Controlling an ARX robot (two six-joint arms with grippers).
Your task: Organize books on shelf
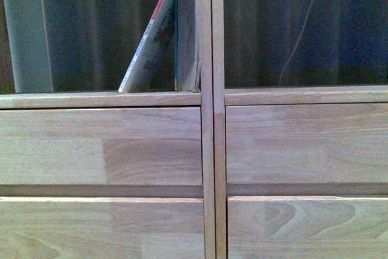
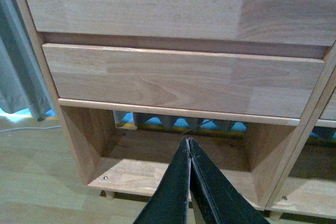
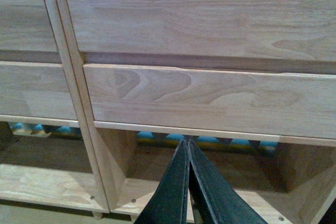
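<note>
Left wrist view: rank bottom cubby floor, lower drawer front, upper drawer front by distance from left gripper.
From the left gripper, shut:
1. Bottom cubby floor, just beyond the tips.
2. Lower drawer front, above the cubby.
3. Upper drawer front, topmost, farthest.

grey curtain (image 2: 13, 85) | white cable (image 1: 301, 25) | light wood-look floor (image 2: 37, 171) | blue-yellow mat (image 3: 210, 141)

book (image 1: 147, 43) in shelf (image 1: 208, 150) left cubby | leaning right | drawers below

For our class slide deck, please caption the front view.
A thin book leans tilted in the left cubby of the wooden shelf, above closed drawer fronts.
</note>
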